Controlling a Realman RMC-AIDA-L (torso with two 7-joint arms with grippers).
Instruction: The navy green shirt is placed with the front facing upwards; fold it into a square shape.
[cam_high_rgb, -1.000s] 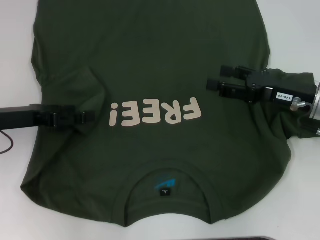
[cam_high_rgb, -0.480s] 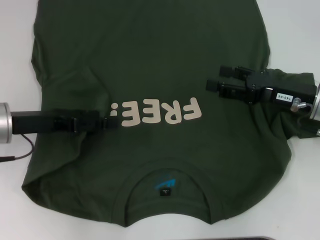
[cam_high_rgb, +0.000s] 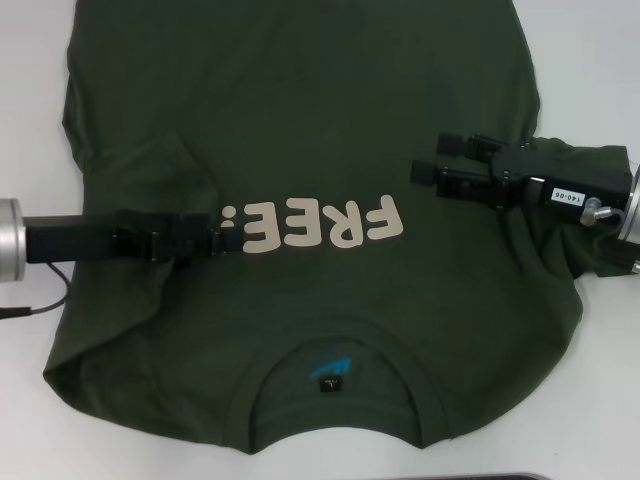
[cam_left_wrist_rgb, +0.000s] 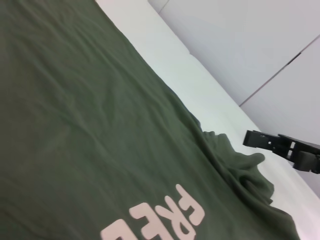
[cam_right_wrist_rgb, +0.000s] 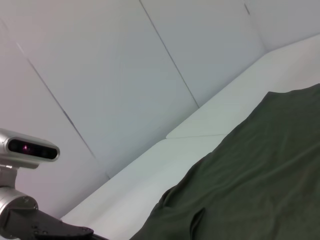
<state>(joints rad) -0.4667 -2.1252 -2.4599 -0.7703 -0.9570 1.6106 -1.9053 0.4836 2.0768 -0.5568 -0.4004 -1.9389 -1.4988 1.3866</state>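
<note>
The navy green shirt (cam_high_rgb: 300, 110) lies flat with its front up, its collar (cam_high_rgb: 335, 345) nearest me and the cream "FREE!" lettering (cam_high_rgb: 320, 224) at mid-chest. My left gripper (cam_high_rgb: 222, 241) reaches in low from the left, its tip at the exclamation mark, open and empty. My right gripper (cam_high_rgb: 428, 157) hovers open and empty over the shirt's right chest, just right of the lettering. It also shows in the left wrist view (cam_left_wrist_rgb: 257, 139). The right sleeve (cam_high_rgb: 595, 225) lies bunched under the right arm.
The white table (cam_high_rgb: 30, 120) shows around the shirt on both sides. A thin cable (cam_high_rgb: 35, 305) hangs from the left arm at the left edge. White wall panels (cam_right_wrist_rgb: 125, 75) rise behind the table's far edge.
My left gripper has moved right across the shirt, from beside the lettering to its exclamation mark. The right gripper has stayed in place.
</note>
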